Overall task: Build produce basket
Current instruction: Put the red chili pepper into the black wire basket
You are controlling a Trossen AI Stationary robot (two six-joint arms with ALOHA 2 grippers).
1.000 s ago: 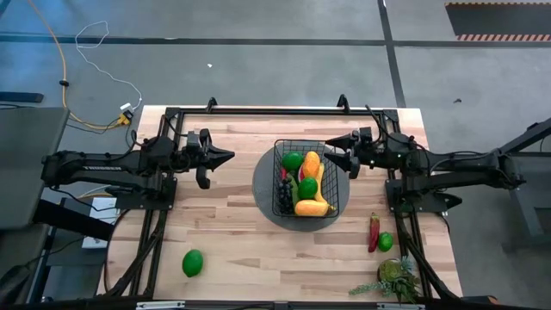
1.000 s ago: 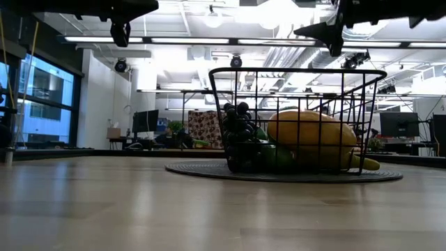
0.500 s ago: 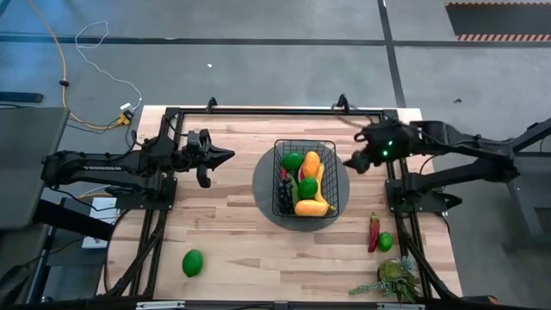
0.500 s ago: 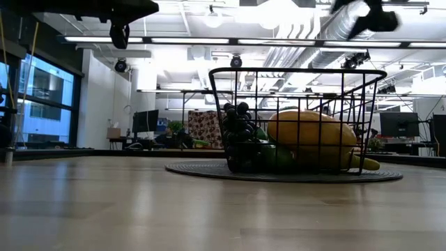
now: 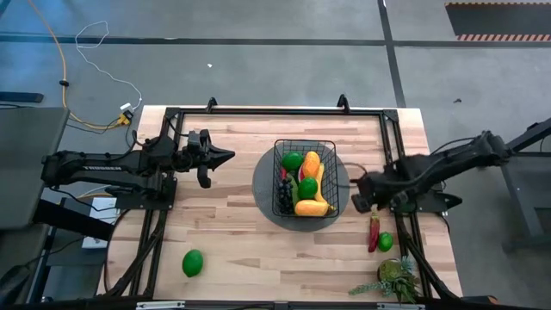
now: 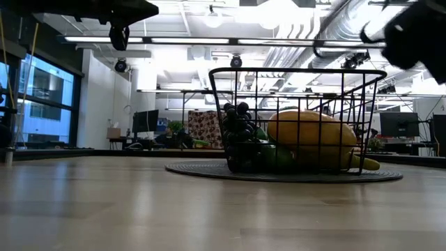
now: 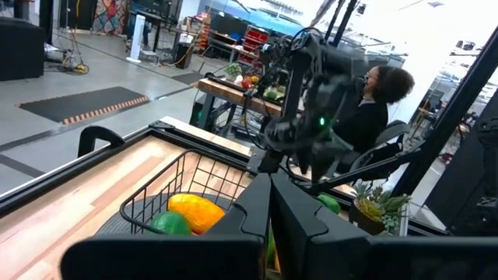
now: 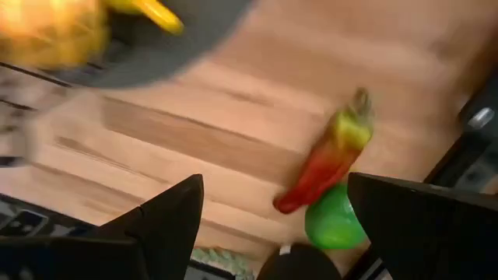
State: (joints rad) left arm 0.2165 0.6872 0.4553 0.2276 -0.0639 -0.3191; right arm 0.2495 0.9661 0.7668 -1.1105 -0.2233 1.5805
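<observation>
On a dark grey round mat (image 5: 267, 200) at the middle of the light wooden desk (image 5: 232, 241): the black wire-mesh rectangular basket (image 5: 306, 178), upright, loaded with toy produce, including a yellow banana (image 5: 312, 207), an orange oblong fruit (image 5: 311, 164), green round fruits (image 5: 294, 160) and purple grapes (image 6: 237, 132). Near the right edge of the desk, outside the basket: a red chili with a yellow-green top (image 5: 374, 231), touching a small green round fruit (image 5: 385, 242). Near the front-left corner: another green round fruit (image 5: 193, 263), alone. At the front-right corner: a leafy green plant (image 5: 394, 279).

Between the mat and the chili, raised above the desk: right end effector (image 5: 362, 195), fingers (image 8: 167, 214) spread wide, empty, chili and green fruit showing between them in the right wrist view. Toward the left edge, raised: left end effector (image 5: 225, 157), fingers pressed together, empty, pointing at the basket.
</observation>
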